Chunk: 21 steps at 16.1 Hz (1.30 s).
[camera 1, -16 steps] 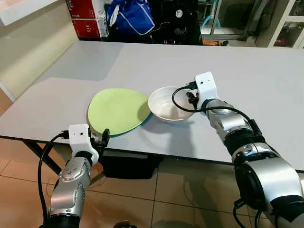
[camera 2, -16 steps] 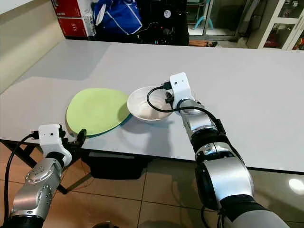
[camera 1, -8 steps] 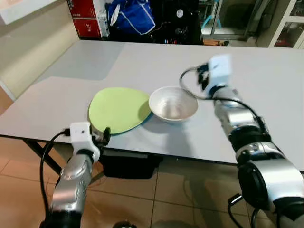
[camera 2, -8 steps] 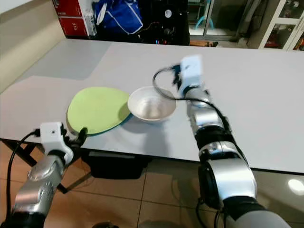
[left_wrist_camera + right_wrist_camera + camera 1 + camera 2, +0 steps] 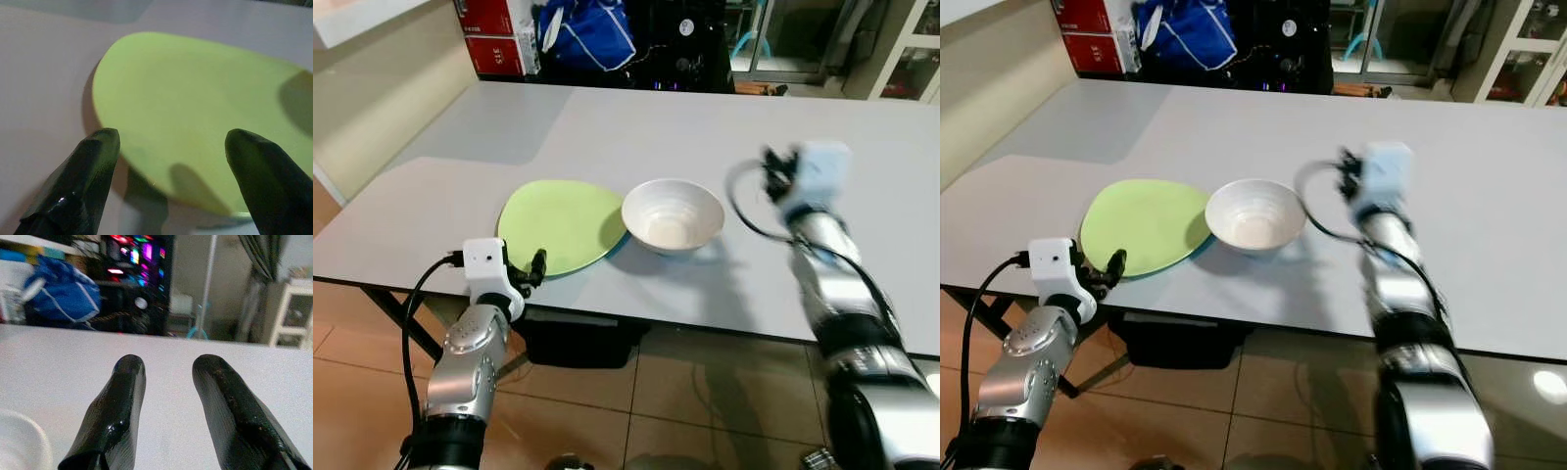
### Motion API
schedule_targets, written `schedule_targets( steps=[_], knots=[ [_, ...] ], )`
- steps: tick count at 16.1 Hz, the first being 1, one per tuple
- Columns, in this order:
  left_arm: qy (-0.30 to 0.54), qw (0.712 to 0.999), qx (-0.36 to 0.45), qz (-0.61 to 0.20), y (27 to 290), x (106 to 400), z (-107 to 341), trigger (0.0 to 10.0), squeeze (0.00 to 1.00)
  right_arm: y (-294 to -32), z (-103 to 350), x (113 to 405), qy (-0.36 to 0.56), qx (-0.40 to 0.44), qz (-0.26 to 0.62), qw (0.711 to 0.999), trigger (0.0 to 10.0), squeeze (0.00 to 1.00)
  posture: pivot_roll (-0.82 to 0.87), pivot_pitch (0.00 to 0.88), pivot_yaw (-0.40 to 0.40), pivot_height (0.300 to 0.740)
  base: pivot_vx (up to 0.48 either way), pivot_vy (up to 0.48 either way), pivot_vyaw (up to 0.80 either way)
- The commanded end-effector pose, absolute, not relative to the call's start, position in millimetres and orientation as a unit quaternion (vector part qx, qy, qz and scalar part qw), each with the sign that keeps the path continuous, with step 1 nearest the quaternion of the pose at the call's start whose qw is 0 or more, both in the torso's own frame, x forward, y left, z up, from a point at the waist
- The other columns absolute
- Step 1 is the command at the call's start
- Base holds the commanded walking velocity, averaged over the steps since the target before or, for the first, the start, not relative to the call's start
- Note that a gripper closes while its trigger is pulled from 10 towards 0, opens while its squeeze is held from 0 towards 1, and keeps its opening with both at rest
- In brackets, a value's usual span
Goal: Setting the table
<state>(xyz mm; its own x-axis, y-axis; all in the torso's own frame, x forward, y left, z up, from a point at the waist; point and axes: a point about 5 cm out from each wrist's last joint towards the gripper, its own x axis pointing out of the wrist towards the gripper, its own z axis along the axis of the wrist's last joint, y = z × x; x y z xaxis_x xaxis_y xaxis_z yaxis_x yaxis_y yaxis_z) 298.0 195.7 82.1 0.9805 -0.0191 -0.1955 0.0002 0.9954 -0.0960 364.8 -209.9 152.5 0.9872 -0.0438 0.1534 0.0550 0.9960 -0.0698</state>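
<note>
A smooth, matte grey table (image 5: 636, 137) filled the middle of the frame. On it, left of centre, lay a flat, rounded pale-green plate (image 5: 563, 223) with a darker rim, and just beside it on the right stood a round, glossy white bowl (image 5: 672, 214); the bowl's edge met or slightly overlapped the plate's edge. The left gripper (image 5: 532, 269), at lower left, hovered at the table's near edge just short of the plate; in the wrist view its two black, tapered fingers (image 5: 78, 188) were spread apart, the plate's near rim lying between them, with no contact. The right gripper (image 5: 166, 406), blurred at centre right, was raised above the table and well apart from the bowl, its fingers parted and holding nothing. At the top of the frame, beyond the table, stood red boxes (image 5: 492, 39) and a blue bag (image 5: 585, 34); a beige wall (image 5: 372, 88) ran along the upper left.
</note>
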Motion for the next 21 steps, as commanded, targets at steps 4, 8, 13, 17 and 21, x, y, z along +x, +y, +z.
schedule_targets(
  steps=[4, 8, 13, 17, 21],
  knots=[
    [0.061, 0.996, -0.039, -0.044, 182, 304, 100, 10.0, 0.0, -240, 122, 335, -0.067, 0.01, -0.044, 0.997, 10.0, 0.0, 0.09, 0.0, 0.035, 0.74, 0.0, 0.0, 0.0],
    [0.055, 0.996, -0.048, -0.06, 172, 296, 100, 10.0, 0.0, -234, 65, 300, 0.027, 0.036, -0.005, 0.999, 10.0, 0.0, 0.09, 0.0, 0.019, 0.74, 0.0, 0.0, 0.0],
    [0.056, 0.994, -0.072, -0.057, 167, 296, 97, 10.0, 0.0, -217, 49, 302, 0.078, 0.168, -0.015, 0.983, 10.0, 0.0, 0.08, 0.0, -0.001, 0.74, 0.0, 0.0, 0.0],
    [0.056, 0.994, -0.077, -0.052, 164, 296, 94, 10.0, 0.0, -206, 63, 311, 0.055, 0.132, 0.012, 0.99, 10.0, 0.0, 0.07, 0.0, -0.009, 0.74, 0.0, 0.0, 0.0],
    [0.057, 0.994, -0.08, -0.058, 161, 296, 92, 10.0, 0.0, -207, 98, 311, -0.033, 0.055, 0.016, 0.998, 10.0, 0.0, 0.06, 0.0, -0.011, 0.74, 0.0, 0.0, 0.0]
  ],
)
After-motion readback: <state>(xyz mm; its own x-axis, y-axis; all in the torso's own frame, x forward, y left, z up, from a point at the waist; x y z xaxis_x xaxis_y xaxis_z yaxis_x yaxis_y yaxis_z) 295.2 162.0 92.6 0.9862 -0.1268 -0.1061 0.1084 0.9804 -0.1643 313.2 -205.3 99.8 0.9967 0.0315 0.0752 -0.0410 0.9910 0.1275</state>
